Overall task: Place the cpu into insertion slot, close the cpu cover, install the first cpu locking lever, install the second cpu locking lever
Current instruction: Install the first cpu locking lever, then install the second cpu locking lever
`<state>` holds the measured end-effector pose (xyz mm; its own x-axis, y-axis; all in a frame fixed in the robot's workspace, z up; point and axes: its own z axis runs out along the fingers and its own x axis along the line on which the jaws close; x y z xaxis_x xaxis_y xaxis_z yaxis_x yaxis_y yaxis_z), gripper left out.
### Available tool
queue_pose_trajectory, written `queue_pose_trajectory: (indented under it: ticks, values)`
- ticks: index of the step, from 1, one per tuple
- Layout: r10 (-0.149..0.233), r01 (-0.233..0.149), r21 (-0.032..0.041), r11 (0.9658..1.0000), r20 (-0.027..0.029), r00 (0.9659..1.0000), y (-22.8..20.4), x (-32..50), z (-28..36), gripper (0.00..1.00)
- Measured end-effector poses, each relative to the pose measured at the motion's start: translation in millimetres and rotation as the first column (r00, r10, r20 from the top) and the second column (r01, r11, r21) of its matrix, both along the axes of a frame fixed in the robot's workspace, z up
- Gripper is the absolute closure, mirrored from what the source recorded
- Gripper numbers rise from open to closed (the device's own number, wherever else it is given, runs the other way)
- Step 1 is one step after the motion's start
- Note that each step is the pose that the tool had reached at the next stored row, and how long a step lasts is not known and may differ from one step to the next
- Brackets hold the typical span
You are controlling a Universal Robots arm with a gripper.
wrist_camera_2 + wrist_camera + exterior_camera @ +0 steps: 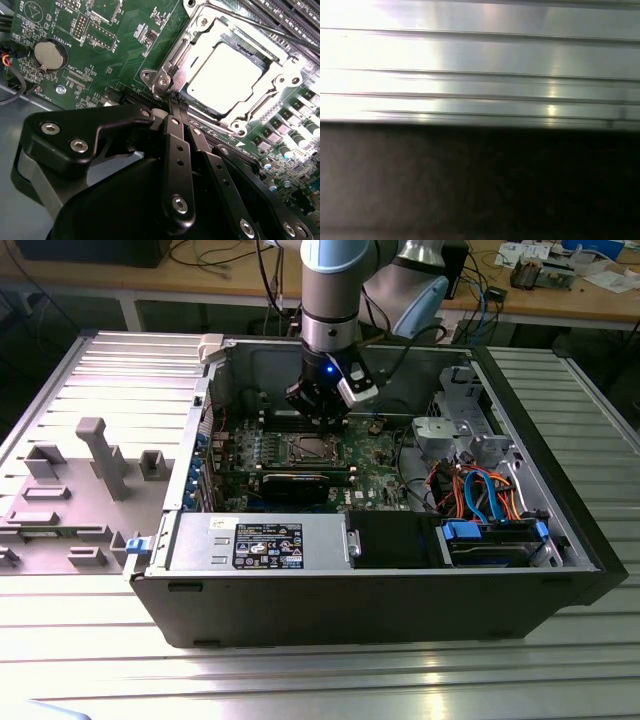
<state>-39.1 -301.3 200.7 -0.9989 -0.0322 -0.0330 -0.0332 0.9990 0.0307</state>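
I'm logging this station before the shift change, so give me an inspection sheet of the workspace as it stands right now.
Surface: ribbed metal table carrying an open computer case.
Job's things: the cpu sits in the insertion slot; the cpu cover lies closed around it. Whether the locking levers are latched cannot be told.
Clutter: grey plastic fixtures on the table at the exterior view's left.
Grippers: gripper shut, tips at the corner of the cover, holding nothing visible.
Cables: orange and blue cables inside the case at the exterior view's right; more cables on the wooden bench behind.
Surroundings: green circuit board with a coin battery.
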Motion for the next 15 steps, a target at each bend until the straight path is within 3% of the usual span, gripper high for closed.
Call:
queue_pose_trajectory:
  ticks: [6,8,11,15]
  values:
    - [0.000,0.000,0.0014,1.0000,0.0004,1.0000,0.2,0.2,10.2,0.89]
    - [0.000,0.000,0.0014,1.0000,0.0004,1.0000,0.1,0.1,10.8,0.89]
    - [0.000,0.000,0.0011,1.0000,0.0003,1.0000,-3.4,0.1,10.9,0.89]
    - [0.000,0.000,0.0012,1.0000,0.0003,1.0000,-3.7,0.1,10.9,0.89]
